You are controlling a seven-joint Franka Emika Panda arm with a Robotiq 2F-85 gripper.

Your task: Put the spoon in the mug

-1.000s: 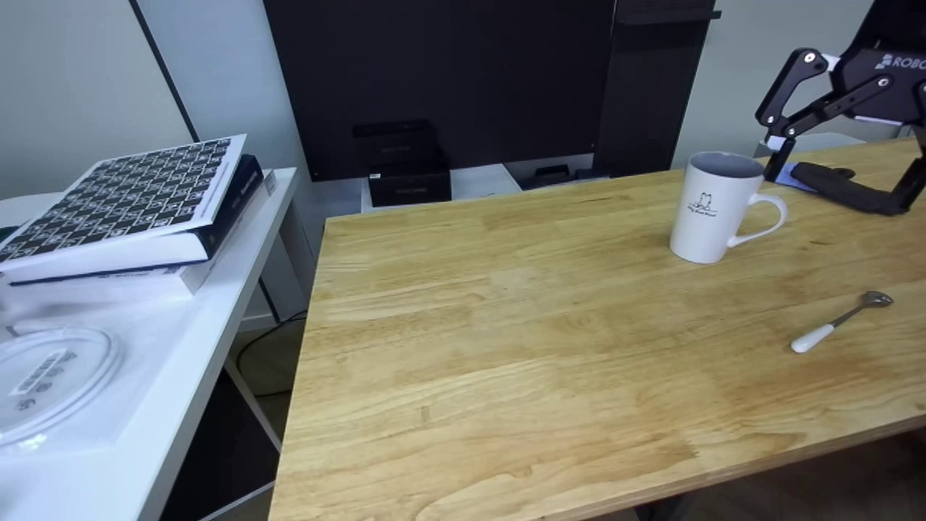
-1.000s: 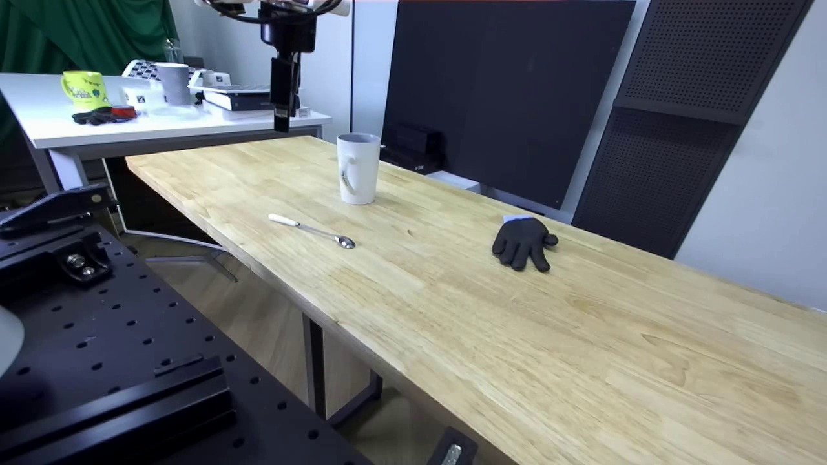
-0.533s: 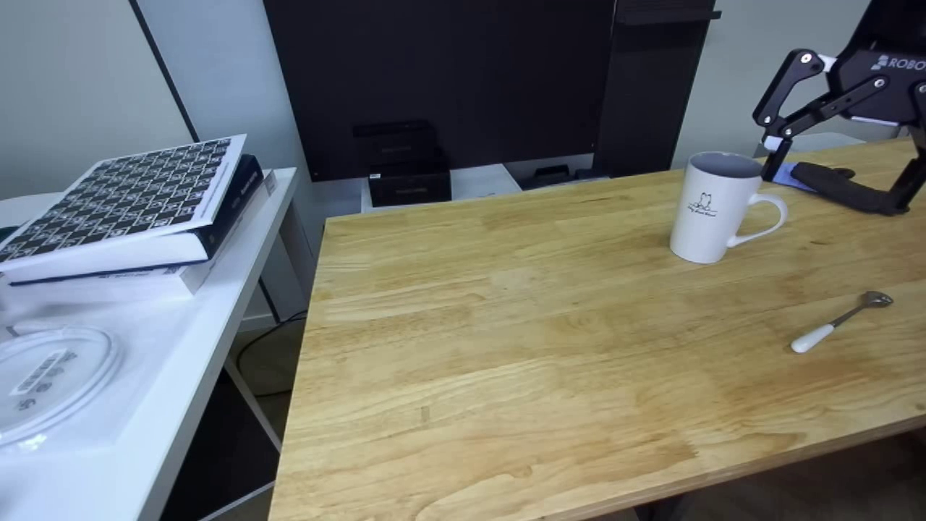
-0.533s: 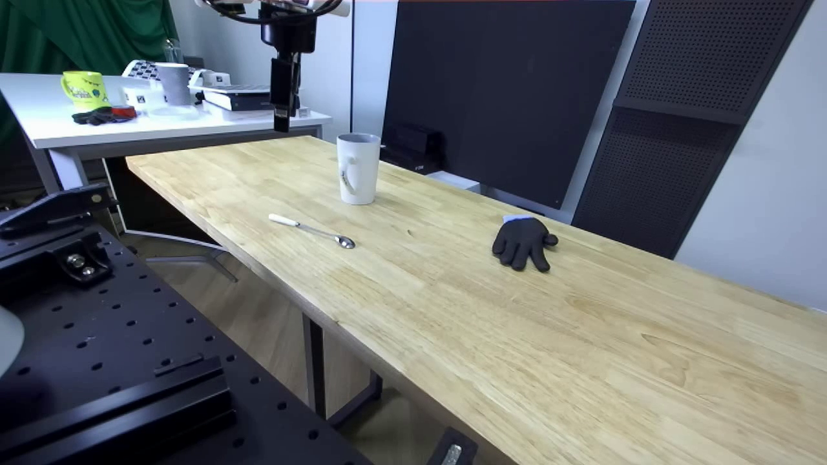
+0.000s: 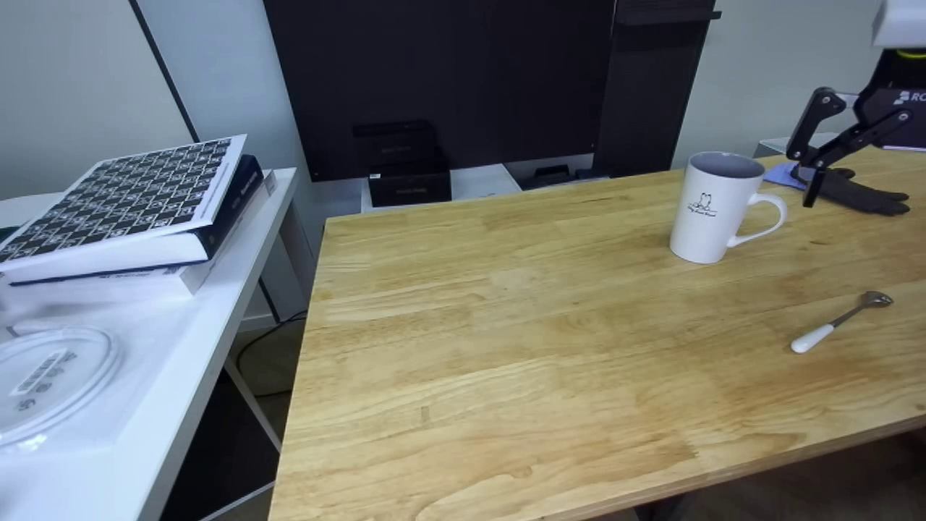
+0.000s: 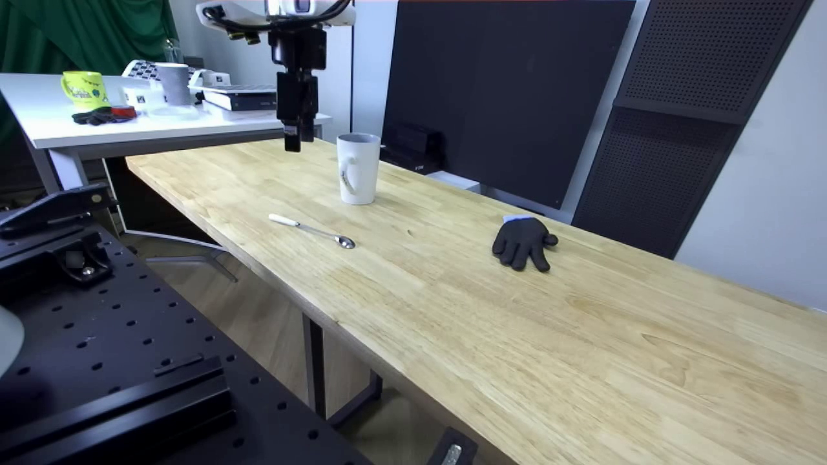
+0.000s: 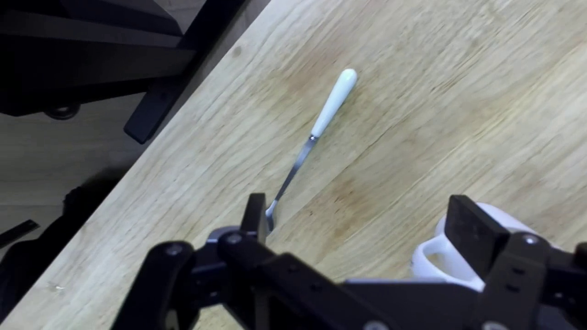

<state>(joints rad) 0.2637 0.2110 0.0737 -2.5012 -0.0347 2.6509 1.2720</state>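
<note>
The spoon (image 5: 832, 327) lies flat on the wooden table, and it also shows in an exterior view (image 6: 313, 230). In the wrist view the spoon (image 7: 328, 110) runs diagonally, its white handle away from the gripper and its bowl partly hidden behind a finger. The white mug (image 5: 712, 210) stands upright beyond the spoon, and it shows in an exterior view (image 6: 359, 168). In the wrist view the mug (image 7: 426, 262) is largely hidden behind the other finger; its handle shows. My gripper (image 7: 357, 201) is open and empty, above the table. It also shows in an exterior view (image 6: 298, 139).
A dark glove (image 6: 524, 243) lies on the wooden table (image 6: 452, 310). A white side table (image 6: 116, 132) holds books, cups and another glove. A dark panel (image 5: 448, 87) stands behind the wooden table. The table's edge runs close to the spoon.
My gripper has lowered and turned, and shifted a little to the right in both exterior views. The spoon and mug have not moved.
</note>
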